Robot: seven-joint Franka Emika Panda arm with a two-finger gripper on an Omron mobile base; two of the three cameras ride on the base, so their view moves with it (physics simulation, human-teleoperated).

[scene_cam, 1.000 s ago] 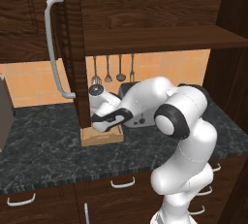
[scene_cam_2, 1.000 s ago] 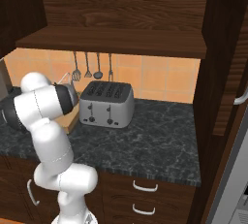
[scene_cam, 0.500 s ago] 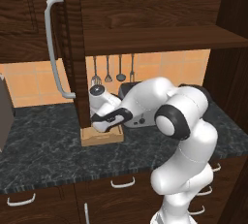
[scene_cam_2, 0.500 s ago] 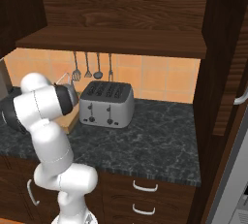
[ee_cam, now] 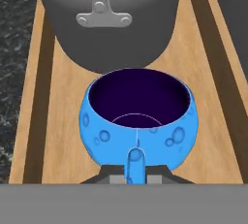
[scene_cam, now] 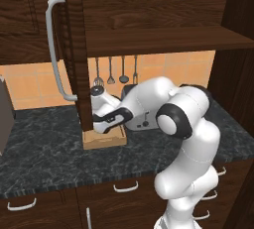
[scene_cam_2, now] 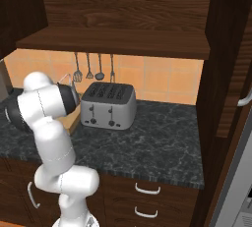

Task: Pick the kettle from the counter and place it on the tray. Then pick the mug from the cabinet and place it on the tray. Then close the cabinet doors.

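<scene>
Pincer (ee_cam: 136,177) gripping mug (ee_cam: 138,119) by its handle, hovering over tray (ee_cam: 203,121), kettle (ee_cam: 104,19) just ahead. Advising: lower straight, w/o nudging kettle, then release.

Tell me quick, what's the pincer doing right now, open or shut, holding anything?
Pincer: shut on the blue mug by its handle, over the tray.

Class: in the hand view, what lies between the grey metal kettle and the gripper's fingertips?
The round bright blue mug, over the tan wooden tray, sits between the kettle and the gripper.
</scene>
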